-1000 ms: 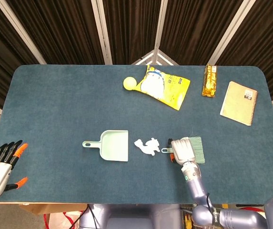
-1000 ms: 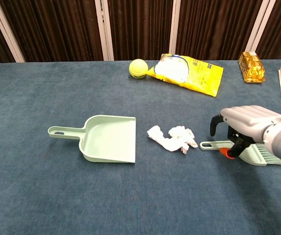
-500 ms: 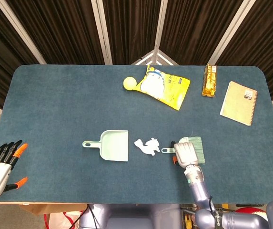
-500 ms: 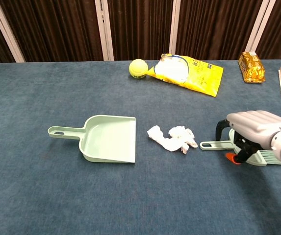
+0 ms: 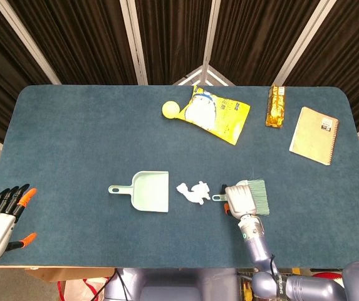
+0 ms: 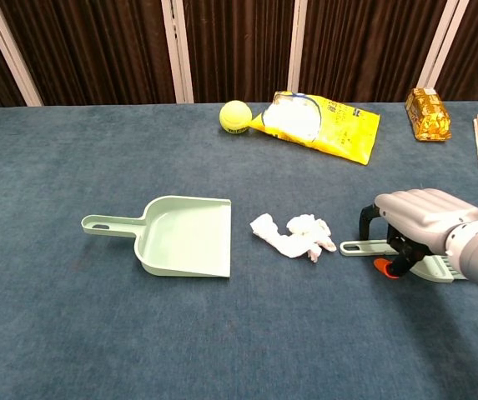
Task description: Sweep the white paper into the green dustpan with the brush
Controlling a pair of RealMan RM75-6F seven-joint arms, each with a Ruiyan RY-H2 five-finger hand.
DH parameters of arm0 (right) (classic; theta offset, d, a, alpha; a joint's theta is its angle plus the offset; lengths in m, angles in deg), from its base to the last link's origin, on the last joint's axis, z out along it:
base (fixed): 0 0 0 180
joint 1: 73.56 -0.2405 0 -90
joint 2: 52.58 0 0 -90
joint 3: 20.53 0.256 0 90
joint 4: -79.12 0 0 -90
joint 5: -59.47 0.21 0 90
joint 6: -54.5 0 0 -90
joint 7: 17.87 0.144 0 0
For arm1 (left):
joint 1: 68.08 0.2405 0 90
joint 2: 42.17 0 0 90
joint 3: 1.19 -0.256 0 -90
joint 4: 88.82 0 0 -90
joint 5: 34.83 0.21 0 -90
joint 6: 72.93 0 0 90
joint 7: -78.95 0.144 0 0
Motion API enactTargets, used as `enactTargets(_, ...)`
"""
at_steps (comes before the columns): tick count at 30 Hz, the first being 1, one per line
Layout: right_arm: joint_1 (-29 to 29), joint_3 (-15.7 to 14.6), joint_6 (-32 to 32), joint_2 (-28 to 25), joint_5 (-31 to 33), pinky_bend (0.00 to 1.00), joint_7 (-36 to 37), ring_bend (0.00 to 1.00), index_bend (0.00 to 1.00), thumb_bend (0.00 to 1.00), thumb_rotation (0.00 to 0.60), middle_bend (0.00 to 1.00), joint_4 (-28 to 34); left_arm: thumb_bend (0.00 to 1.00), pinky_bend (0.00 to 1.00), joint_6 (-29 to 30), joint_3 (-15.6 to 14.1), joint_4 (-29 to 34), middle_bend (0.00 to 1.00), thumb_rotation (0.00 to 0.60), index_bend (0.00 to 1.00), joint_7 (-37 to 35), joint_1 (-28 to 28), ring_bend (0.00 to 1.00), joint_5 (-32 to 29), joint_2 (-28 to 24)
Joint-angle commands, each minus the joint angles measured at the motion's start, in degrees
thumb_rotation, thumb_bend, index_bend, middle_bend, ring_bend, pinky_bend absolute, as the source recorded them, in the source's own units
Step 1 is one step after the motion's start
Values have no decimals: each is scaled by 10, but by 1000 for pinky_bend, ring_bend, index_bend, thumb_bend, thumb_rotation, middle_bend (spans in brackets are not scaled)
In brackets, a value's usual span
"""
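- While the white paper point(image 6: 293, 234) lies crumpled on the felt-like blue table point(image 5: 72, 138), just beside the open mouth of the green dustpan point(image 6: 184, 237), nothing has been swept yet; it sits where it did a second ago.
- Just beyond it, the brush point(image 6: 405, 256) lies flat, its thin pale-green handle pointing at the paper and its fanned bristles under my right hand point(image 6: 422, 221).
- What changed: half a second ago that hand had slid a little to the right along the brush; now it is back up over the handle end, fingers curled down around it, orange fingertip at the table.
- I cannot tell whether it is actually clamped on the brush or only draped over it; the brush has not lifted, so I judge the grasp is still being settled.
- My left hand point(image 5: 0, 216) hangs off the near-left table edge, holding nothing, fingers spread, unmoved.
- Dustpan is smooth rigid plastic with a flat lip; the paper is light, ragged and soft, so it should slide easily.
- Farther off: a tennis ball point(image 5: 170, 110), a glossy yellow bag point(image 5: 220, 114), a foil snack pack point(image 5: 276, 105), a spiral notebook point(image 5: 314, 135).
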Motion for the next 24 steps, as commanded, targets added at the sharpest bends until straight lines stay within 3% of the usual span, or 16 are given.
enactTargets(1, 0, -1, 1, 0, 3, 911, -4, 968, 582, 386, 600, 946, 1, 0, 0, 0, 0, 0, 0, 600, 0, 0, 0, 0, 0, 0)
enactTargets(3, 1, -2, 1, 0, 3, 911, -5, 968, 676, 398, 600, 946, 3, 0, 0, 0, 0, 0, 0, 600, 0, 0, 0, 0, 0, 0)
enactTargets(6, 1, -3, 2, -3, 1, 912, -6, 968, 741, 414, 600, 946, 9, 0, 0, 0, 0, 0, 0, 600, 0, 0, 0, 0, 0, 0)
enactTargets(24, -8, 14, -3, -27, -24, 912, 7, 968, 810, 471, 600, 946, 55, 0, 0, 2, -1, 2, 0, 600, 0, 1, 2, 0, 0, -2)
